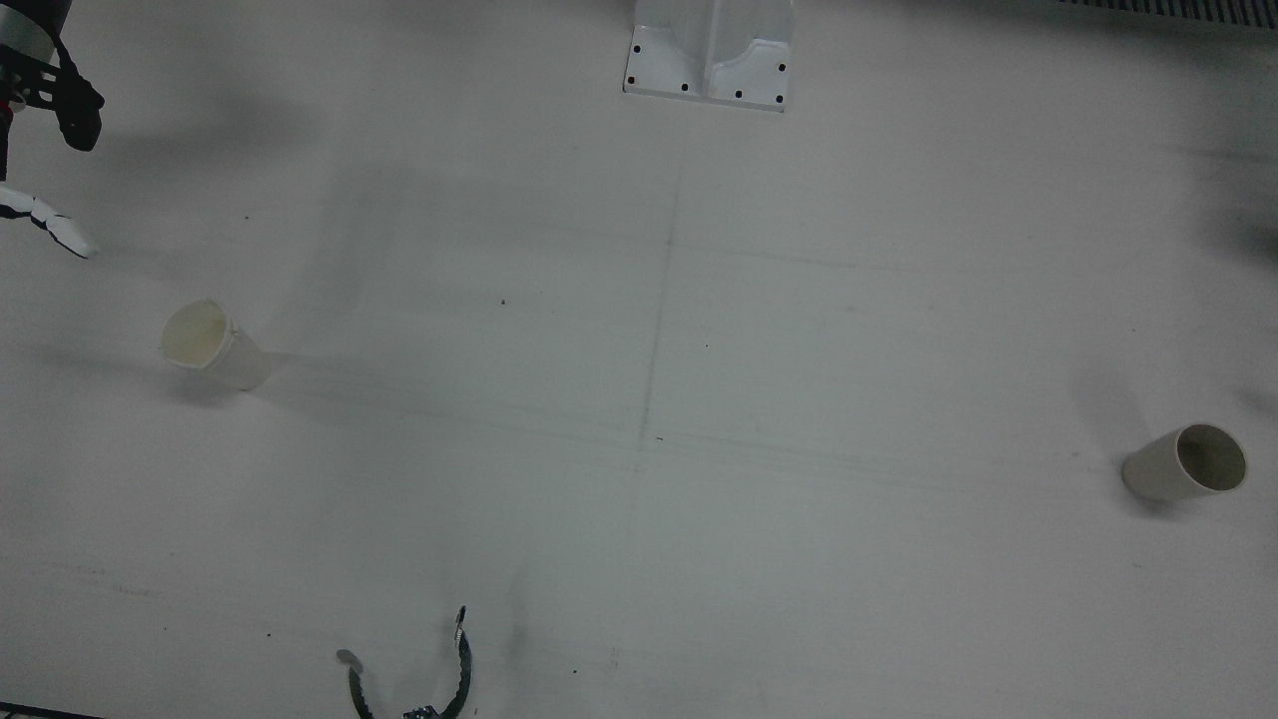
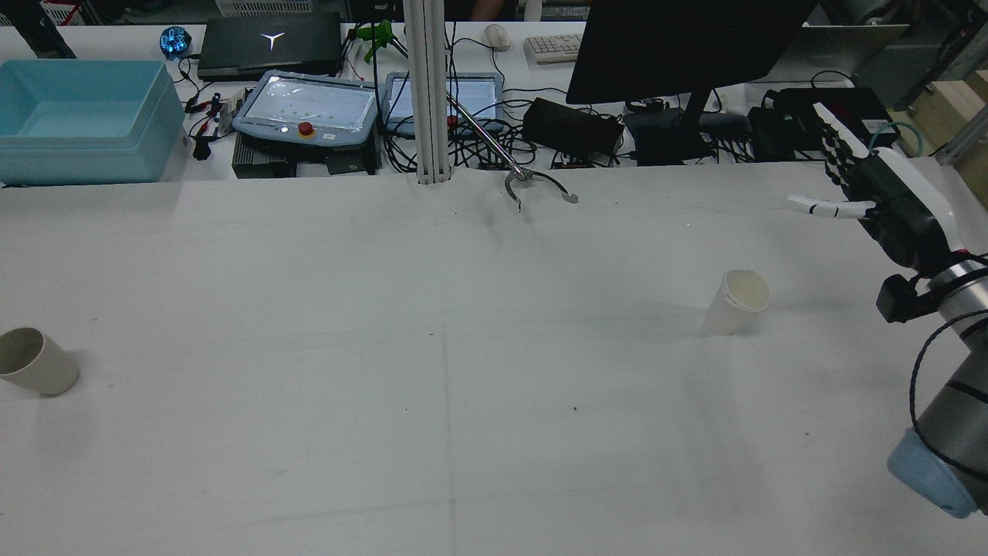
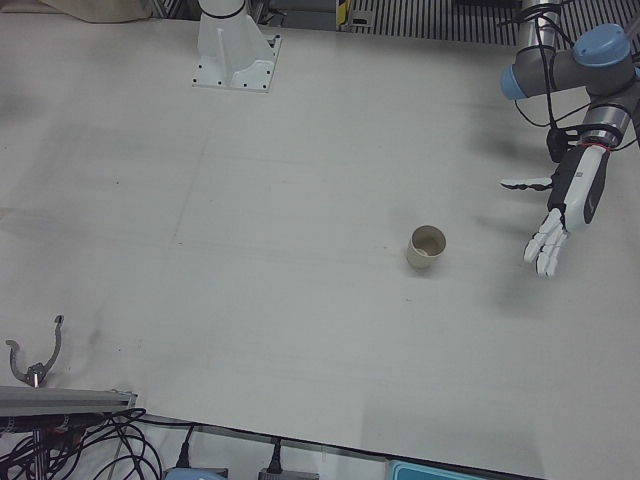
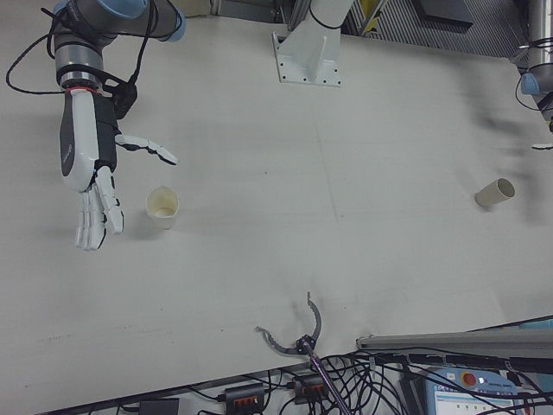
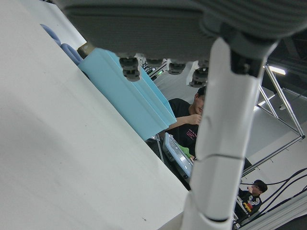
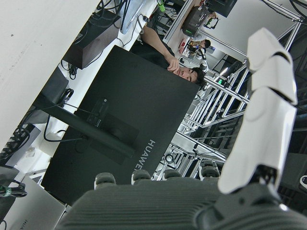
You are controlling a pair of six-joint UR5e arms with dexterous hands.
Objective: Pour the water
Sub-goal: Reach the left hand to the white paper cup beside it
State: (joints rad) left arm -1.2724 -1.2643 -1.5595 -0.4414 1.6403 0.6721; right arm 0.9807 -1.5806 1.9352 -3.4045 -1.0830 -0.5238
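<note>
While nothing is yet grasped, both cups stand upright and well apart on the white table (image 2: 463, 432), one in reach of each of my hands, which I judge a deliberate layout for a two-handed pour. Going left to right in the rear view: the beige cup (image 2: 35, 361) stands at the table's 9 o'clock edge. My left hand (image 3: 560, 215) does not appear there; the left-front view shows it open-palmed, fingers spread and pointing forward, holding nothing, near that cup but apart from it. A metal claw tool (image 2: 536, 185) lies at 12 o'clock, clear of the work. The white cup (image 2: 737, 301) stands toward 3 o'clock. My right hand (image 4: 91, 169) hovers just beside it, fingers extended and splayed, thumb out, empty. Whether either cup holds water, I cannot tell.
</note>
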